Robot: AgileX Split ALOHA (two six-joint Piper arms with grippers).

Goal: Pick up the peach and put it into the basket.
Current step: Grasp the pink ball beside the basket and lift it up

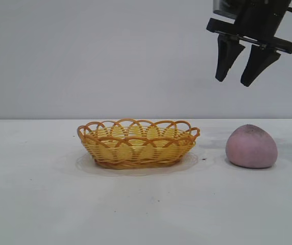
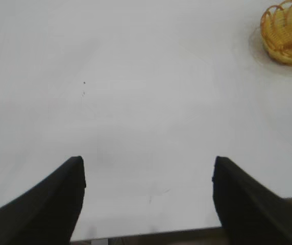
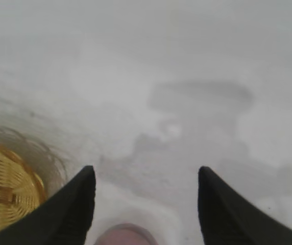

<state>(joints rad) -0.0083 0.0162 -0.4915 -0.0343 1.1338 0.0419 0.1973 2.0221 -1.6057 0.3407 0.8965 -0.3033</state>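
The dull pink peach [image 1: 251,146] rests on the white table to the right of the yellow-orange wicker basket [image 1: 137,143], a short gap between them. My right gripper [image 1: 234,80] hangs well above the peach, a little to its left, open with nothing between its black fingers. In the right wrist view only the top of the peach [image 3: 127,235] shows, below and between the open fingertips of the gripper [image 3: 145,171], with the basket [image 3: 8,189] off to one side. My left gripper [image 2: 147,162] is open over bare table, far from the basket [image 2: 288,31]; it is outside the exterior view.
The white table [image 1: 44,204] stretches wide in front of and to the left of the basket. Its edge [image 2: 151,236] shows between the left gripper's fingers, below their tips in the left wrist view. A plain grey wall stands behind.
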